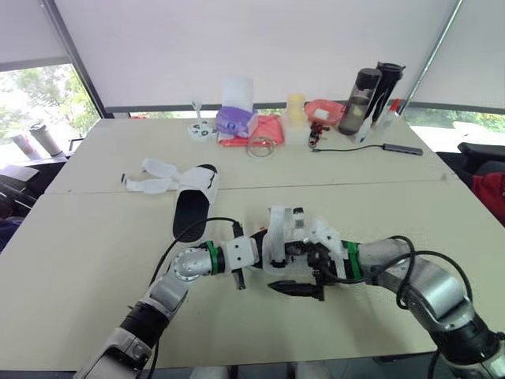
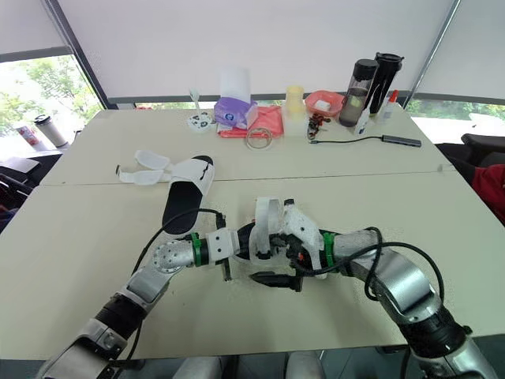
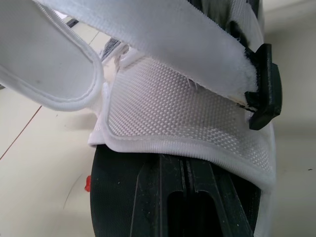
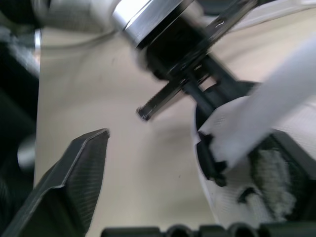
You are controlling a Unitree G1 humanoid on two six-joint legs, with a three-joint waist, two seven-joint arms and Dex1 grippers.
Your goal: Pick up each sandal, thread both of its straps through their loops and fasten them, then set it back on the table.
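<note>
The lying sandal (image 1: 192, 207), a black foam sole with white fabric straps, rests flat on the beige table (image 1: 79, 268) to the left. Its long axis runs from near to far, leaning slightly right, and its unfastened straps are splayed out leftward at the far end.

The left arm reaches in low from the near left, forearm level, wrist pointing right. The left gripper (image 1: 267, 254) has its fingers close together, clamped on the held sandal (image 1: 296, 233), a second white-strapped, black-soled one, above the table's near middle. This sandal's sole is mostly hidden, so its heading is unclear. The left wrist view shows its white mesh side, a white fuzzy strap (image 3: 163, 44) and a black plastic loop (image 3: 264, 86).

The right arm bends in from the right. The right gripper (image 1: 304, 280) is spread wide: one finger (image 4: 74, 182) is clear of the sandal, the other over it at its straps.
</note>
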